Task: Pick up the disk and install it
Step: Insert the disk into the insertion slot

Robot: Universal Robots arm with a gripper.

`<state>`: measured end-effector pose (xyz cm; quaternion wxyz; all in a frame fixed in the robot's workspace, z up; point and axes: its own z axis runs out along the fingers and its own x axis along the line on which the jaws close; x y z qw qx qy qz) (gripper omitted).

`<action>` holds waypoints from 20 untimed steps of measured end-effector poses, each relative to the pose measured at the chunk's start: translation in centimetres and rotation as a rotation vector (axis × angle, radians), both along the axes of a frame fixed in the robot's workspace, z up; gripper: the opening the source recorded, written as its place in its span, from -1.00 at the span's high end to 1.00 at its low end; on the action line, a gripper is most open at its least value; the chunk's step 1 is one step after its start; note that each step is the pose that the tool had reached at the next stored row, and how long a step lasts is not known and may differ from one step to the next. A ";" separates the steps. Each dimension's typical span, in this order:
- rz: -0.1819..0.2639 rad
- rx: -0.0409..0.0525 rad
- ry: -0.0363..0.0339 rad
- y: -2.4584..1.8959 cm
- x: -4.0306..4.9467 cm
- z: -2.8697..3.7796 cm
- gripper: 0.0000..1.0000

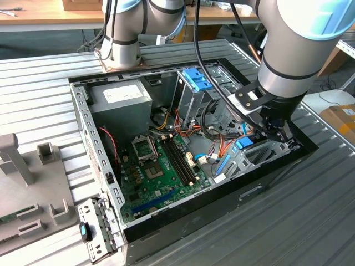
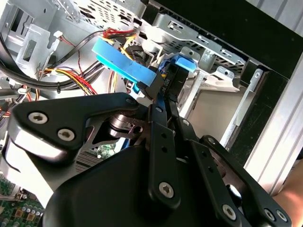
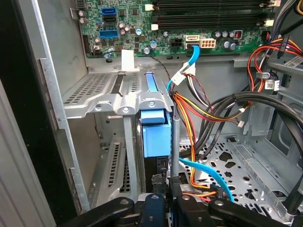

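Your biggest thing here is the open computer case (image 1: 183, 221), lying on its side on the ribbed metal worktop (image 1: 310, 221) with its panel off, so that the arm can reach straight down into it. Inside, the green motherboard (image 1: 161, 172) fills the floor toward the case's front edge, and the grey power supply (image 1: 119, 102) sits in the far corner; its white label carries print you cannot read from here. The arm (image 1: 288, 55) comes down at the case's corner on the exterior view's right, where the metal drive bay (image 3: 116, 101) stands. The disk (image 3: 156, 135) is there, standing on edge between the bay's plates, its blue rail (image 2: 123, 64) uppermost, which I judge to be the attitude the slot demands for it to slide in. The pincer (image 2: 161, 101) is clamped on a thin black cable plug at the disk's near end, fingers (image 2: 158, 113) pressed to either face. Loose red, yellow and orange cables (image 3: 199, 113) hang just beside the bay, close to the disk's near end.
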<state>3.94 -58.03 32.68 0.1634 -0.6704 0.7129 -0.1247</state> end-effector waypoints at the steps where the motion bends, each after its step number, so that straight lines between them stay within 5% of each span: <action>1: 0.000 0.0000 0.0000 0.00 0.00 0.00 0.68; 8: 0.000 0.0007 0.0000 0.00 0.00 -0.05 0.65; 11: 0.000 -0.0003 0.0001 0.00 0.00 0.10 0.40; 16: 0.000 0.0001 0.0000 0.00 0.00 2.38 0.40; 20: 0.000 0.0007 0.0000 -0.01 0.00 3.22 0.40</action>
